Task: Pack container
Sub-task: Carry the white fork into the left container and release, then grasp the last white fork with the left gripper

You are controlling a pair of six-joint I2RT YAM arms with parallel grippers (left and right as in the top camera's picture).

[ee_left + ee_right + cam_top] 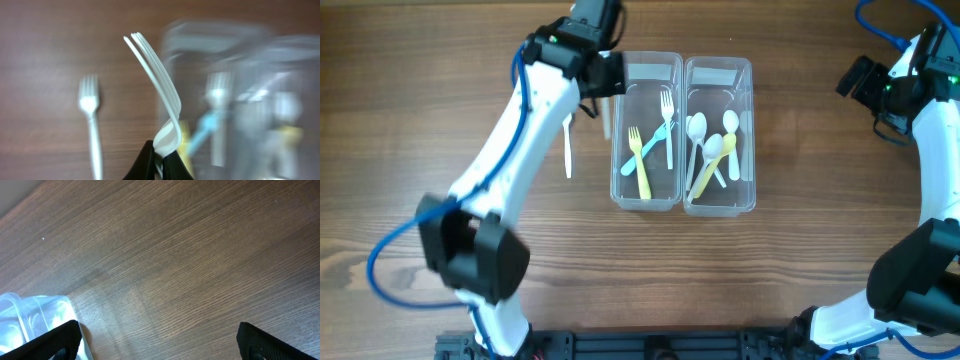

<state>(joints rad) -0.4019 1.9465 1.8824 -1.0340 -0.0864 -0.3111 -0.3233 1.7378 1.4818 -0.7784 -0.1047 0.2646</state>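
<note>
While my left claw [159, 161] is pinched shut on the neck of a white fork [159, 85], that fork is held roughly level above the desk [800, 200], just outside the upper left corner of the fork tub [650, 57]; it is not yet inside. Contents of that tub, as seen from overhead: a yellow fork [639, 163], a blue fork [658, 138] and one pale fork [668, 125]. Touching it on the right, the spoon tub [718, 63] holds several white spoons [731, 125] and a yellow spoon [706, 170]. One loose fork [568, 147] lies flat on the desk to the left of the tubs, apart from them. I judge the packing well advanced: the held fork is to be placed, the loose fork is left to collect, and no spoons lie outside. My right claw [160, 345] hangs with its fingers spread wide and empty, well away at the right. Limits of view: my left wrist picture is blurred over the tubs, so their contents cannot be counted there; my left arm covers part of the desk; I cannot tell whether lids exist.
</note>
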